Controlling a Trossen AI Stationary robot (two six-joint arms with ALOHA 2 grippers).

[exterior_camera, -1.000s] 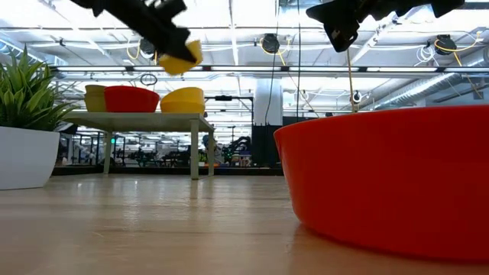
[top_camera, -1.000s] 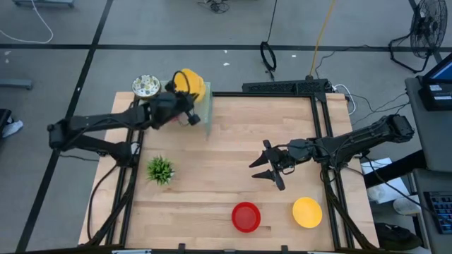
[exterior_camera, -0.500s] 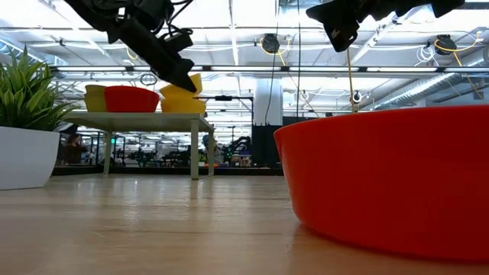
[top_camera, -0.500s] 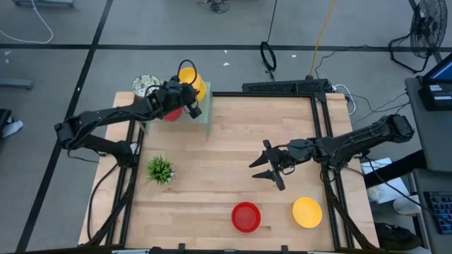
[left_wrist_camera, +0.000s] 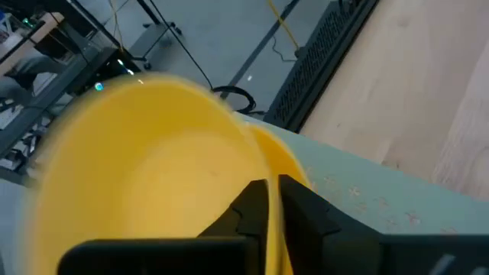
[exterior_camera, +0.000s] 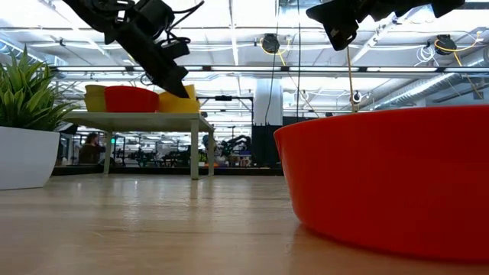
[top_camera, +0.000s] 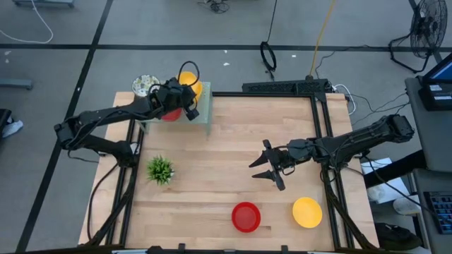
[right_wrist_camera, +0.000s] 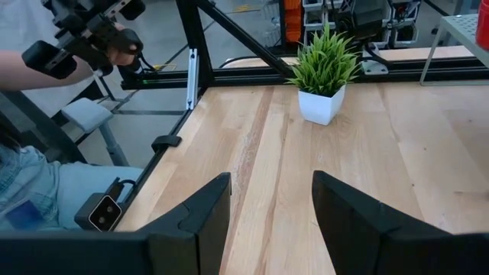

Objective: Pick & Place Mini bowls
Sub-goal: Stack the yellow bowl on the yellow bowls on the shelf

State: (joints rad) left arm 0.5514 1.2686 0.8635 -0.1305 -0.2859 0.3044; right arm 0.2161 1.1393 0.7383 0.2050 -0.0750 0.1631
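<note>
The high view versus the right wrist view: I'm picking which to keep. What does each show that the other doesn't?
Only the high view shows the red bowl and yellow bowl on the table, and the left gripper at the rack. Only the right wrist view shows a person's hand beyond the table. Both show the plant and the open right gripper.

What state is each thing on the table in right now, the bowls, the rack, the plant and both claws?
Left claw: over the rack, just letting go of a yellow bowl's rim.
Right claw: open, empty, above the table.
Red bowl: upright on the table.
Yellow bowl near it: upright on the table.
Rack: holding stacked bowls.
Plant: upright.
</note>
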